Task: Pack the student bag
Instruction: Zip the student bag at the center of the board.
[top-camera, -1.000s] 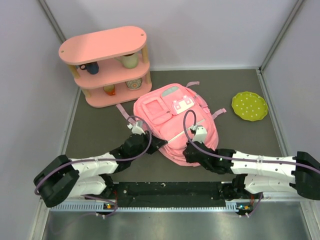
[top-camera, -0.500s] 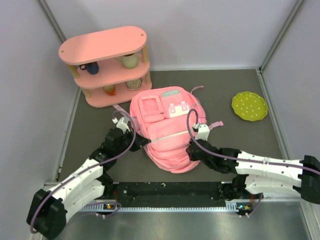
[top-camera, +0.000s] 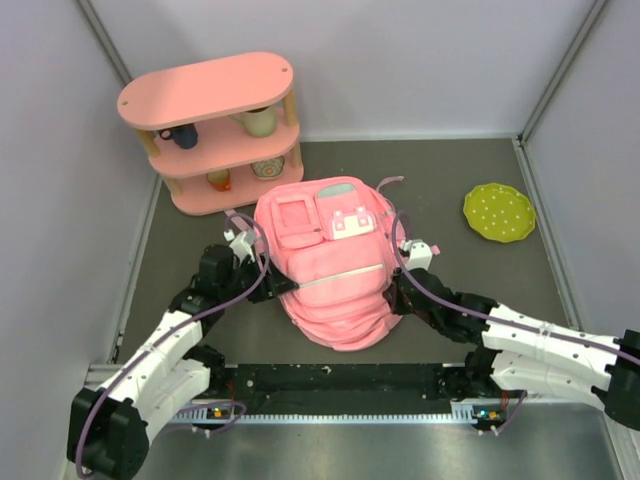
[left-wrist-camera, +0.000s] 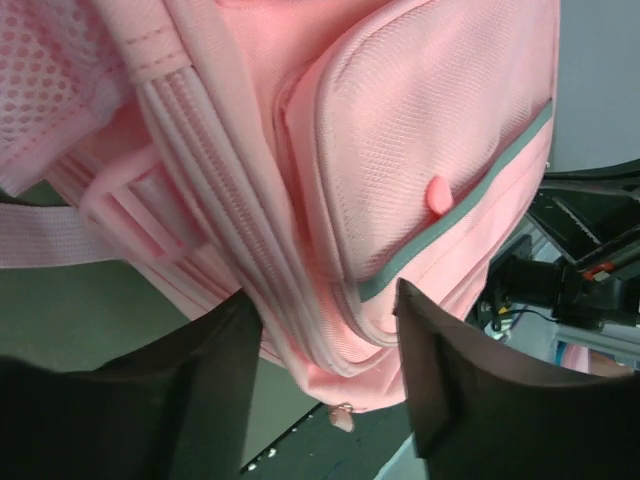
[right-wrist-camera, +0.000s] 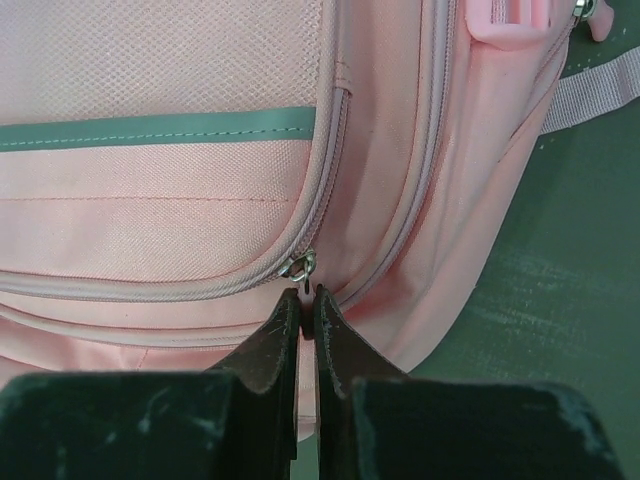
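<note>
Top view: student bag (top-camera: 325, 265) lies flat on the dark table (top-camera: 480, 170), squarely between the two hands. Left gripper (top-camera: 266, 284) is at the bag's left edge. Right gripper (top-camera: 399, 291) is at its right edge. White-and-pink patch (top-camera: 348, 219) is on the bag's far end, beyond both hands; its print is too small to read. Pink shelf (top-camera: 206, 98) with cups stands far beyond the left gripper. Green plate (top-camera: 499, 212) lies beyond and outboard of the right gripper, well apart from it.

Left wrist: left gripper (left-wrist-camera: 325, 295) is about half open and still opening, with a thick zipped fold of the bag loose between its fingers (left-wrist-camera: 205, 395). A grey-trimmed pocket sits just ahead of the hand, no label legible.

Right wrist: right gripper (right-wrist-camera: 308, 298) is closed tight, its tips pinching the metal zipper pull (right-wrist-camera: 300, 267). A grey-green stripe (right-wrist-camera: 160, 125) runs ahead of it. Pink strap (right-wrist-camera: 600, 100) is up-right of the hand.
</note>
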